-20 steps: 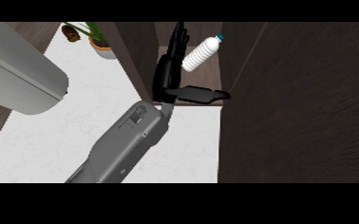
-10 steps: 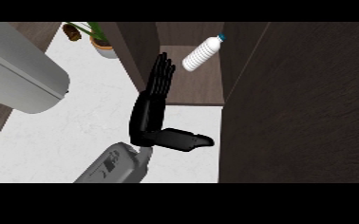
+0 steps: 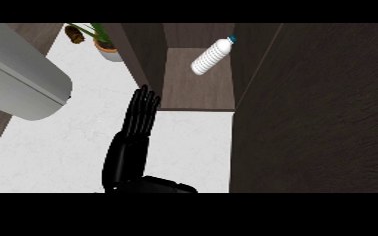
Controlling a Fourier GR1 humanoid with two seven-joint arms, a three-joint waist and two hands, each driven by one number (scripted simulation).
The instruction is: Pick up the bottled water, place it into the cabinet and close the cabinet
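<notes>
1. Compared with the view half a second earlier, the one black hand in view sits lower and nearer, its wrist now at the near edge, and the grey forearm that showed below it then is out of sight.
2. A second ago that hand was up at the cabinet's opening, close to the bottle; it now lies over the white counter, well apart from the bottle.
3. The hand's fingers are straight and pressed together, pointing far toward the cabinet's left wall, with the thumb stuck out to the right at the near edge. It holds nothing.
4. From this single view I cannot tell for sure which hand it is; it comes in from the lower left of centre. No second hand shows.
5. There is one bottled water: a white ribbed bottle with a blue cap, inside the cabinet on its brown shelf, tilted, with the cap toward the far right beside the right wall. It looks unmoved across all three pictures.
6. There is one cabinet, dark brown, with its opening showing the shelf.
7. One large dark panel, which may be the cabinet's door, fills the right side of the view, just as it did before.
8. One potted plant stands on the counter at the far left, just left of the cabinet.
9. One large grey rounded object lies at the left edge.
</notes>
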